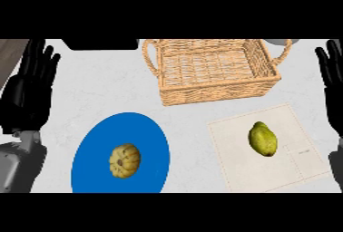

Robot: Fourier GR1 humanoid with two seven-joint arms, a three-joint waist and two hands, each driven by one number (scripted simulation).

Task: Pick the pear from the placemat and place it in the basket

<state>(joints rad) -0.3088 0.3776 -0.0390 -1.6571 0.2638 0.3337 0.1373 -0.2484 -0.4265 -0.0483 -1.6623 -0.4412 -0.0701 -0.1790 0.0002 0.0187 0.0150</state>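
Plate: blue, nearest me at left — a small yellow squash lies on it.
Pear: I see it lying on the pale placemat, right of the plate.
Basket: wicker, beyond the placemat.
Left hand: fingers straight, resting at left edge.
Right hand: fingers straight — right edge.

The left hand is matte black, with long, slim, segmented fingers and a broad, flat palm. Below it a black wrist section joins a light grey forearm with a smooth, rounded, boxy shell. The right hand is the same black, and a sliver of grey forearm casing shows beneath it.
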